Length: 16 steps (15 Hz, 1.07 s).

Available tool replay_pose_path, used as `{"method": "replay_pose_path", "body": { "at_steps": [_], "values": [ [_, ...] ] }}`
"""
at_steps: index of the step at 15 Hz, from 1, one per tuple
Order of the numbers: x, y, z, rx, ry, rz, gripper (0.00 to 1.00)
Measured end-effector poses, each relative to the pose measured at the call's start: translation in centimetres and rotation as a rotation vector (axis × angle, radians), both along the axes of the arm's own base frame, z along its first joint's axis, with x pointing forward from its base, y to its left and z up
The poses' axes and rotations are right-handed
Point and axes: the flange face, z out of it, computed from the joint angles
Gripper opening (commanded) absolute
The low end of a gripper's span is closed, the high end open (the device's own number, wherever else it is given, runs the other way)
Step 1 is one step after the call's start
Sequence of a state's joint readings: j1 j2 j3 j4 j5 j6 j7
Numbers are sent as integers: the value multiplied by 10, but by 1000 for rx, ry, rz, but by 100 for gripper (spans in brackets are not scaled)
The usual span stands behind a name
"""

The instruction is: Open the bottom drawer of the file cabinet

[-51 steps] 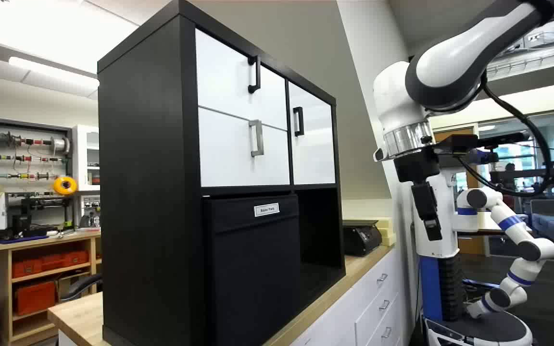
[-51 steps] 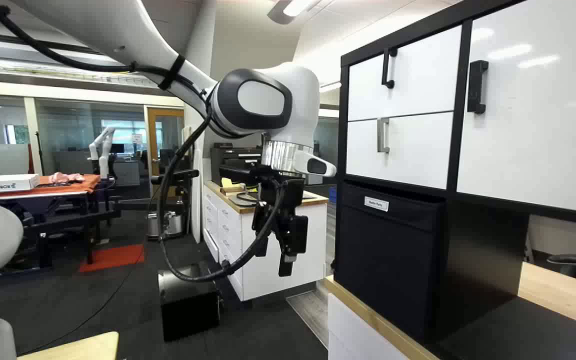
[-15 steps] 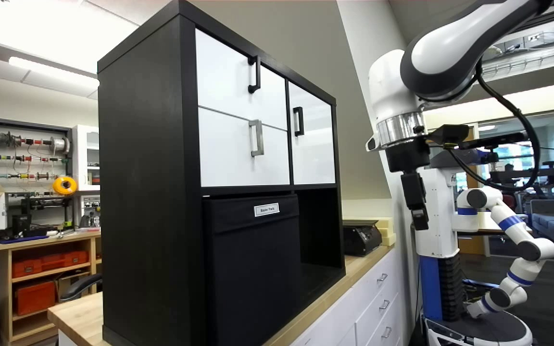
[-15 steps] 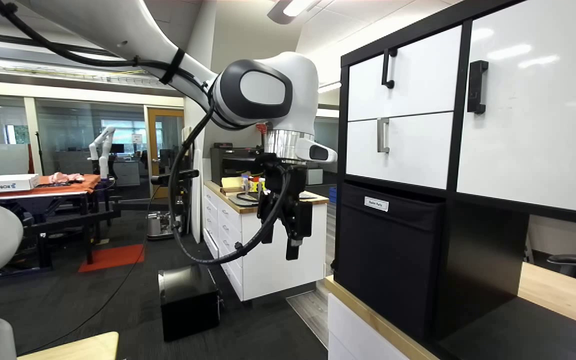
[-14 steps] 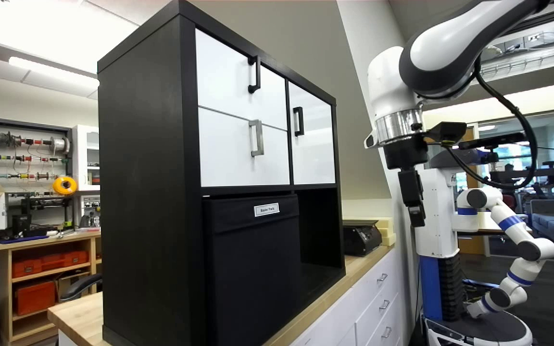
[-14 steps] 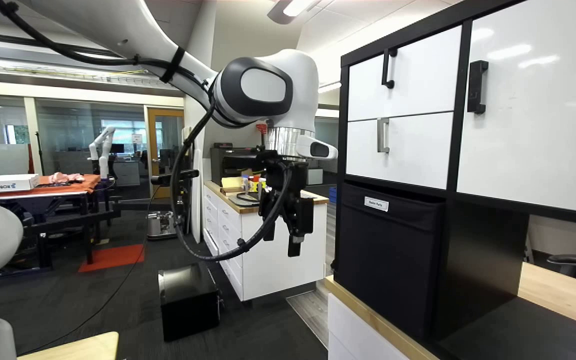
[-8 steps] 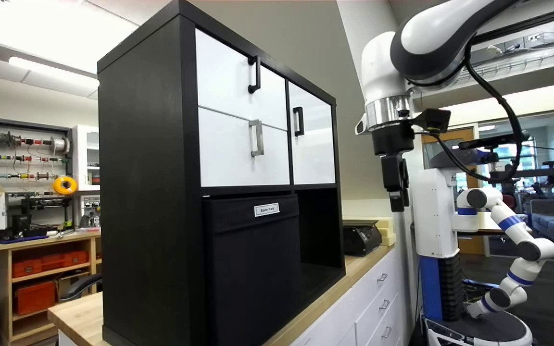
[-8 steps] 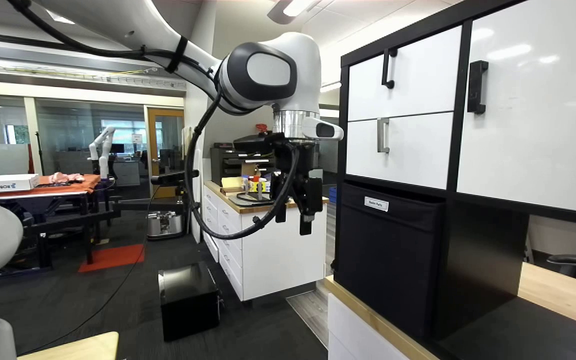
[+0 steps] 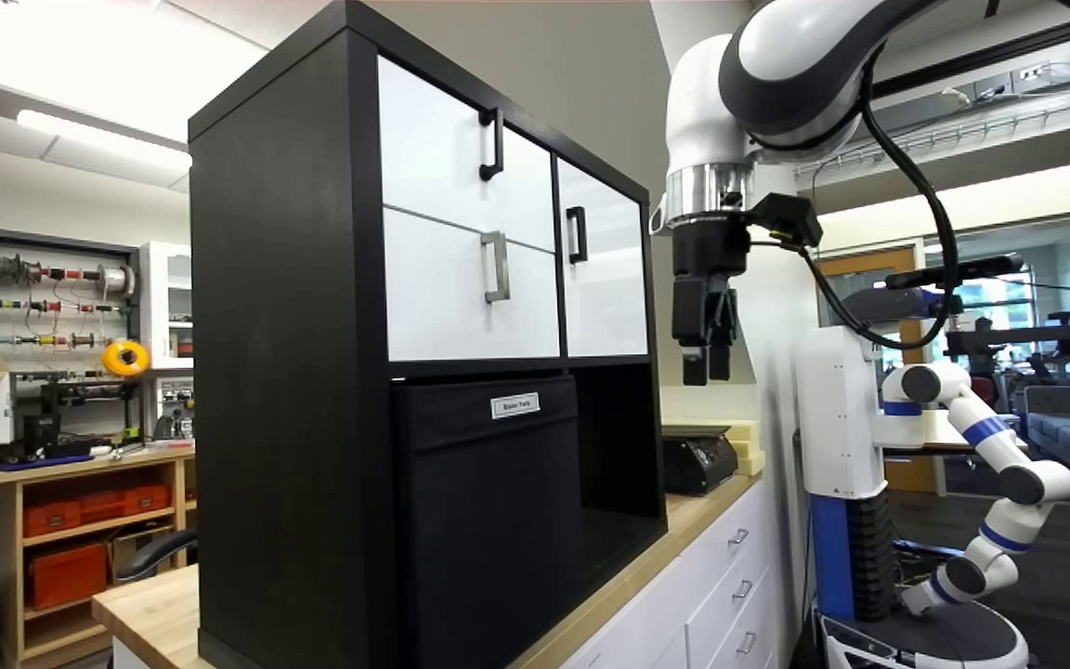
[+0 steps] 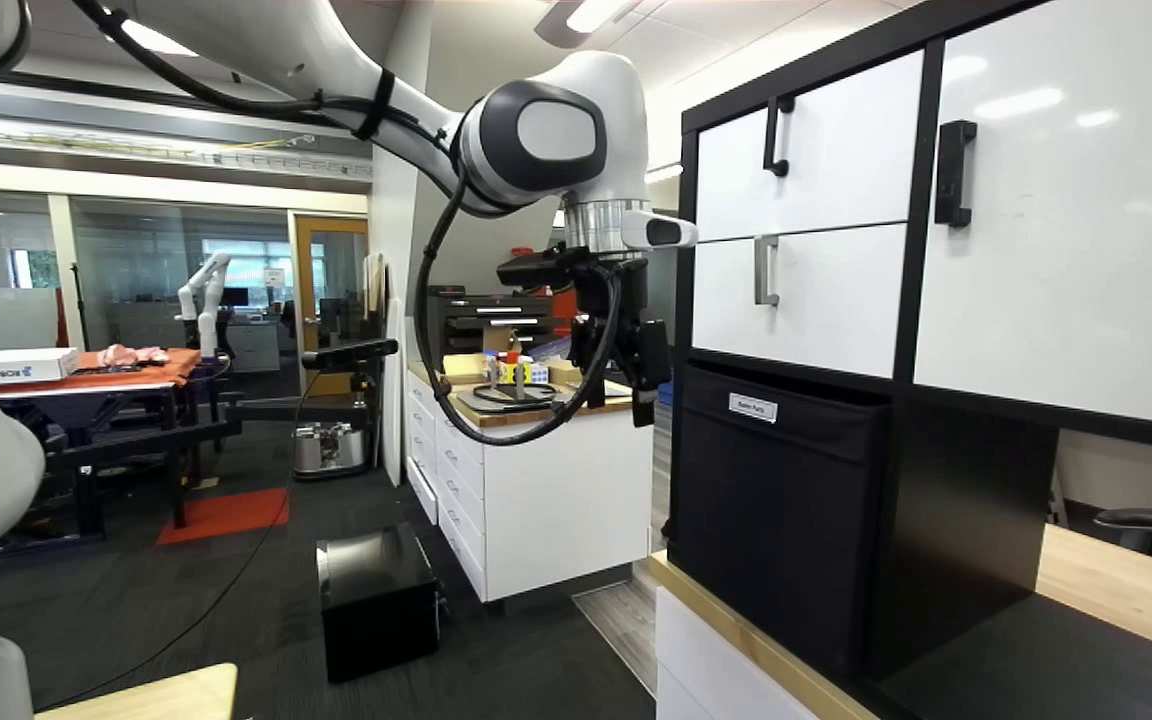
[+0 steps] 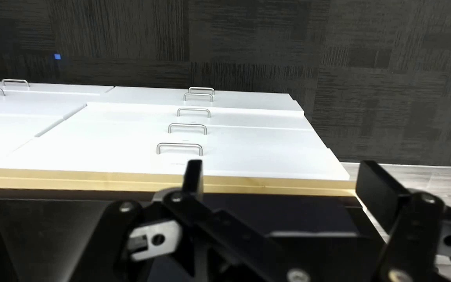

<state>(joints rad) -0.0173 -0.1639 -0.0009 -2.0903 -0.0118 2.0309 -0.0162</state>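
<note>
The file cabinet [image 9: 275,372] is a tall black box with white fronts, standing on a wooden counter. The bottom drawer [image 9: 437,321] is white, shut and flush under the drawer with a black handle; it also shows in an exterior view [image 10: 831,310]. Its vertical silver-grey handle [image 9: 496,268] shows in both exterior views [image 10: 766,270]. My gripper [image 9: 707,365] points down, open and empty, in front of the cabinet and apart from it, its fingertips [image 10: 643,410] lower than the handle. In the wrist view the gripper [image 11: 280,172] has its fingers wide apart. The bottom drawer is out of that view.
A black fabric bin [image 9: 489,502] with a white label fills the compartment below. A white door with a black handle [image 9: 577,234] is beside the drawers. The wooden counter edge [image 11: 249,184] and white lower drawers [image 11: 257,149] lie below the gripper.
The arm and gripper have risen and moved closer to the cabinet. The gripper has swung from tilted to nearly straight down. The drawer has not moved.
</note>
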Motion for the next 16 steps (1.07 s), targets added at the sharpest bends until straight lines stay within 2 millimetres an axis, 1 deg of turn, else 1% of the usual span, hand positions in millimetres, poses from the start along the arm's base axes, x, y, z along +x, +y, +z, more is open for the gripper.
{"method": "replay_pose_path", "body": {
  "at_steps": [3,8,10,13,16],
  "values": [
    [11,10,18,2,-48,-22,100],
    [22,29,59,9,-147,-50,100],
    [26,34,71,6,-198,-47,100],
    [32,37,82,-4,-266,-36,100],
    [39,38,87,-13,-328,-26,100]
  ]
}}
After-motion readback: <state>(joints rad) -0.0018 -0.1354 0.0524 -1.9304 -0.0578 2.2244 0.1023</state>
